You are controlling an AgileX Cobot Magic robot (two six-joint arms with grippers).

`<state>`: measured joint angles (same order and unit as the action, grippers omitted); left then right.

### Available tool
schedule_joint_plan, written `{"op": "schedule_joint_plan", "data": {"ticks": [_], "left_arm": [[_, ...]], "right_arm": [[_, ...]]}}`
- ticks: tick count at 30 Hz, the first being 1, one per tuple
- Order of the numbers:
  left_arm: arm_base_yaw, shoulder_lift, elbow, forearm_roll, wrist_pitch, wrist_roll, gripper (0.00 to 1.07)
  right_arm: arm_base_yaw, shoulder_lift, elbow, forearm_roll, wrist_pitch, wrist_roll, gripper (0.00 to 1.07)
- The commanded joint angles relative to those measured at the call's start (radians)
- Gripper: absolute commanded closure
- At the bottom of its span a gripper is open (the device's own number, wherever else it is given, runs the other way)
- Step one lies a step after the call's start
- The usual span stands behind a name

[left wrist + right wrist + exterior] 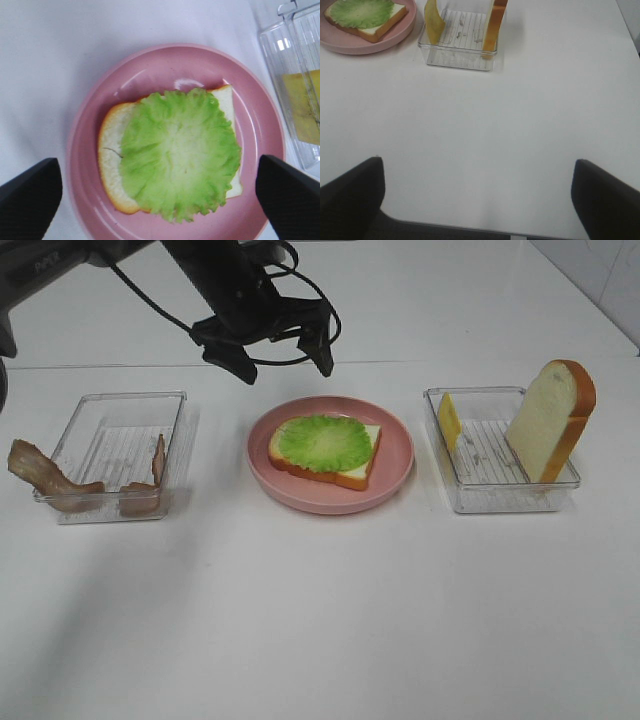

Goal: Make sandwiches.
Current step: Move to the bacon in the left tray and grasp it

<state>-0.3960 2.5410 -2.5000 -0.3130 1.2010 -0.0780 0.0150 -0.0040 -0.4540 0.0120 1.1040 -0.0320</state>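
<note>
Sandwich (325, 452) half-built: lettuce (180, 152) centred on bread (111, 135) so layers stack; my left pincer (285, 365) hangs released above, right pincer (479, 197) released too.

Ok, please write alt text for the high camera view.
A pink plate holds a bread slice topped with a lettuce leaf, and the open left hand hovers above it. Bacon strips lie in and over the left clear tray; the right tray holds a cheese slice and a second bread slice standing.

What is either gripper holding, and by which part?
Nothing is held. The left gripper hangs open above the lettuce leaf on the plate. The right gripper is open over the table.
</note>
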Motion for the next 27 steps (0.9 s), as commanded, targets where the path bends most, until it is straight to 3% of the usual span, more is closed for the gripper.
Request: {"op": "schedule_joint_plan", "data": {"ticks": [1,12,15,16,17,18,20,21,27], "left_arm": [[-0.007,-0.043,-0.038,0.107,0.104,-0.029,0.08],[-0.007,-0.163,-0.008,0.137,0.116,-0.05,0.08],[-0.007,-0.221,0.059,0.16,0.116,-0.051,0.08],[-0.007,-0.272,0.131,0.19,0.116,-0.051,0.08],[-0.007,-0.272,0.131,0.19,0.116,-0.051,0.08],[-0.007,-0.32,0.205,0.221,0.116,-0.051,0.08],[-0.005,-0.347,0.235,0.233,0.116,-0.051,0.08],[-0.003,-0.4,0.303,0.253,0.116,-0.054,0.08],[0.018,-0.521,0.451,0.258,0.116,-0.07,0.08]], "right_arm": [[-0.004,-0.034,0.001,0.005,-0.002,0.002,0.09],[-0.004,-0.034,0.001,0.005,-0.002,0.002,0.09],[-0.004,-0.034,0.001,0.005,-0.002,0.002,0.09],[-0.004,-0.034,0.001,0.005,-0.002,0.002,0.09],[-0.004,-0.034,0.001,0.005,-0.002,0.002,0.09],[-0.004,-0.034,0.001,0.005,-0.002,0.002,0.09],[-0.004,-0.034,0.001,0.005,-0.002,0.002,0.09],[-0.004,-0.034,0.001,0.005,-0.002,0.002,0.09],[-0.004,-0.034,0.001,0.005,-0.002,0.002,0.09]]}}
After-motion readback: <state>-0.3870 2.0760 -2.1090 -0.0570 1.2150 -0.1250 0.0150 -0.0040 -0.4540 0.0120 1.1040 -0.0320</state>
